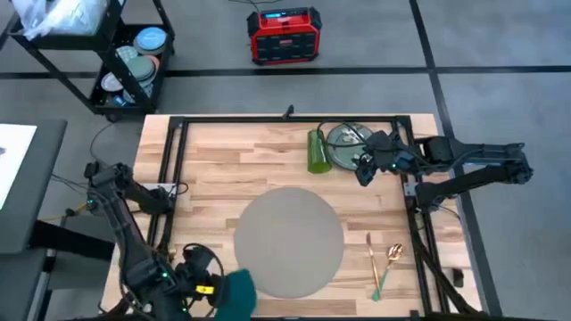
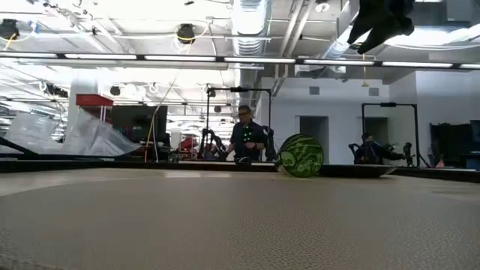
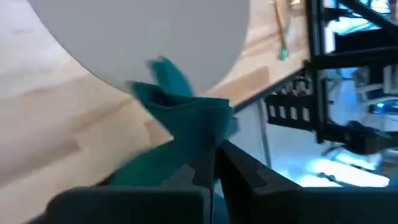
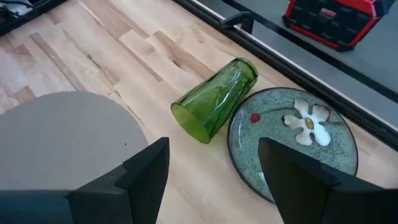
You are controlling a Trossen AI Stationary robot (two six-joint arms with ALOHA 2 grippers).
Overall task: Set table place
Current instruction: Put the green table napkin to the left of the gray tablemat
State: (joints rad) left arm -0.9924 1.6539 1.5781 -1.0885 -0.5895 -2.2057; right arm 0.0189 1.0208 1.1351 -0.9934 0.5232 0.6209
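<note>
Round grey placemat (image 1: 288, 242) lies flat at centre-front of the butcher-block table (image 1: 223, 169). Left gripper (image 1: 217, 291) at front-left table edge, fingers pinched on a dark green napkin (image 1: 239, 291); napkin bunched up, sits just off the mat's front-left rim, and in left wrist view the cloth (image 3: 183, 124) overlaps the mat edge (image 3: 143, 37). Right gripper (image 1: 364, 171) at back-right of table, fingers spread wide w/ nothing between; hovers over near edge of floral plate (image 4: 292, 140). Plate dark green-grey w/ white flower, lies flat near back rail. Green glass (image 4: 214, 99) on its side, touching plate's left rim, open mouth toward the mat. Low view: glass (image 2: 301, 155) seen end-on far across the mat. Gold fork (image 1: 369, 254) and gold spoon w/ green handle (image 1: 388, 267) lie on bare wood right of mat, apart from it. Person seated in the room behind the table (image 2: 245, 135).
</note>
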